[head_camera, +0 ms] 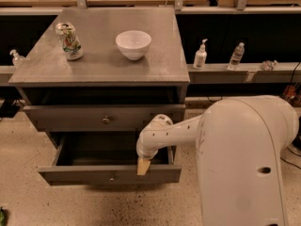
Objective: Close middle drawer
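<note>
The middle drawer [84, 174] is a wide, shallow grey drawer with a tiny centre knob. It stands pulled out from the grey cabinet [101, 69], and its inside looks empty. My gripper [143, 166] hangs from the white arm [164, 135], points down, and sits at the top edge of the drawer's front, right of the knob. Above it, the taller-fronted drawer [66, 119] with a round silvery knob is partly open. The lowest drawer is out of view.
A white bowl [133, 44] and a drinks can [69, 41] stand on the cabinet top. Bottles [201, 55] stand on a low shelf to the right. My large white body [244, 164] fills the lower right. Speckled floor lies in front.
</note>
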